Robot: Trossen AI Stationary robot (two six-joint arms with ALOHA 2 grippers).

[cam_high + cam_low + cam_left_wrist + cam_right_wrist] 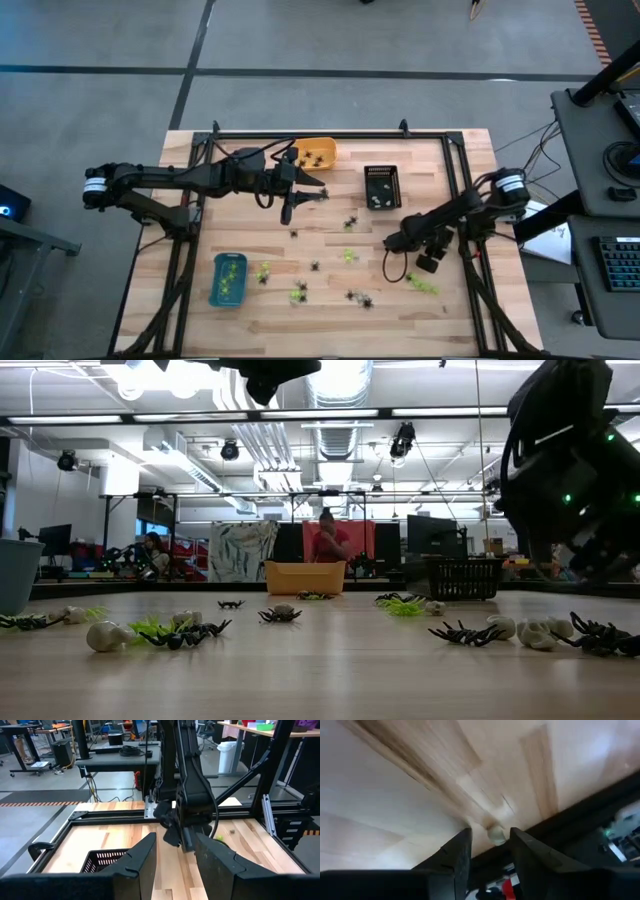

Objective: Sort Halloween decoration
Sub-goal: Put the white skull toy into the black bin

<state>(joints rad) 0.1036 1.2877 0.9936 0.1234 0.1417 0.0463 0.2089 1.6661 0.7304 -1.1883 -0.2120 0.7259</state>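
Decorations (pixel 318 266) scattered mid-counter, some in the orange tray (pixel 316 152), black tray (pixel 382 187), blue tray (pixel 227 279). Left gripper (pixel 175 857) above the counter's middle, jaws parted, empty. Right gripper (pixel 489 851) near right edge, jaws parted around a whitish trinket (pixel 495 834).

The counter (pixel 330 300) is pale planked wood, smooth with a faint sheen, edged by a matt black metal frame (pixel 330 134). The black tray (pixel 382 186) looks like perforated plastic mesh. Between the right fingers (pixel 530 857), matt black, sits a smooth whitish plastic trinket (pixel 495 834). Lime-green trinkets (pixel 423 285) look glossy plastic.
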